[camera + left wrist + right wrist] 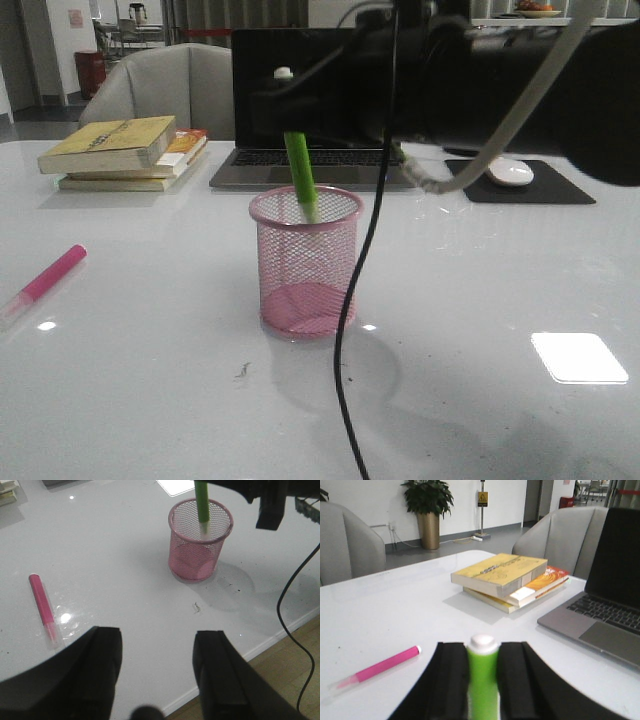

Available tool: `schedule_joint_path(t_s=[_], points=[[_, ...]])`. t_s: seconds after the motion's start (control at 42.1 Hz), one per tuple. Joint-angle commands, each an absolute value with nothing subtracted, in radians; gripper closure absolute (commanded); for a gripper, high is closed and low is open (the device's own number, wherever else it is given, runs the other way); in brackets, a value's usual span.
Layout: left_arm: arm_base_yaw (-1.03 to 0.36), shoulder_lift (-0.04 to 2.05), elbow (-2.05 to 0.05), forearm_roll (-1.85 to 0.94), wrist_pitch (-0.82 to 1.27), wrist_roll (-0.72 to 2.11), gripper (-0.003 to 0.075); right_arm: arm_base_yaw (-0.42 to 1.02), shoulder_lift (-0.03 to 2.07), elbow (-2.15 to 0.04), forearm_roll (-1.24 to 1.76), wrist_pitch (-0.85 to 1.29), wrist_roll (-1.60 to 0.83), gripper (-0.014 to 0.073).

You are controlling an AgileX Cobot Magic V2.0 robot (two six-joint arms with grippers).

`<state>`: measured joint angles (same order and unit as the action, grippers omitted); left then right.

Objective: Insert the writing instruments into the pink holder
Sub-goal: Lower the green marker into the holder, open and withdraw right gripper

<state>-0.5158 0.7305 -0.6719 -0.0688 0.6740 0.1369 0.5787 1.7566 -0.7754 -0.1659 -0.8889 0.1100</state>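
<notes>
1. The right gripper (482,690) has its two black fingers pressed tight on the green marker (300,178), one on each side; the marker's white end pokes up between them
2. The green marker hangs almost straight up and down, leaning a little; its low end is down inside the pink mesh cup (306,262), just past the rim; you can see its pale tip through the wire, up high, well above the cup's floor
3. The pink mesh cup stands upright in the middle of the white table (150,400); it is round with a smooth rim on top
4. The pink marker (45,282) lies flat on the table, far off to the left of the cup; its clear cap end points toward the near edge
5. The left gripper (156,680) is partly open and holds nothing; it hangs over the near part of the table, well apart from the cup and the pink marker
6. Behind the cup sits an open laptop (300,120); a stack of books (125,152) is to its left, with a yellow one on top; a white mouse (510,172) rests on a black mouse pad (560,188) to the right
7. A black cable (350,300) hangs down in front of the cup
</notes>
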Motion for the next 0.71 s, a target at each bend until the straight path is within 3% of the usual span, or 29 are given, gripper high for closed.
schedule_joint_path(t_s=[0.0, 0.237, 0.451, 0.688], points=[[-0.523, 0.732, -0.705, -0.085, 0.599, 0.136, 0.0318, 0.577, 1.745, -0.799, -0.168, -0.991, 0.106, 0.0432], [-0.523, 0.732, -0.705, -0.085, 0.599, 0.136, 0.0318, 0.576, 1.75, -0.797, -0.168, -0.976, 0.106, 0.0156], [-0.523, 0.732, -0.705, -0.085, 0.599, 0.136, 0.0318, 0.576, 1.602, -0.797, -0.168, -0.815, 0.106, 0.0146], [-0.523, 0.732, -0.705, -0.085, 0.599, 0.136, 0.0318, 0.576, 1.253, -0.8, -0.168, -0.174, 0.106, 0.0146]])
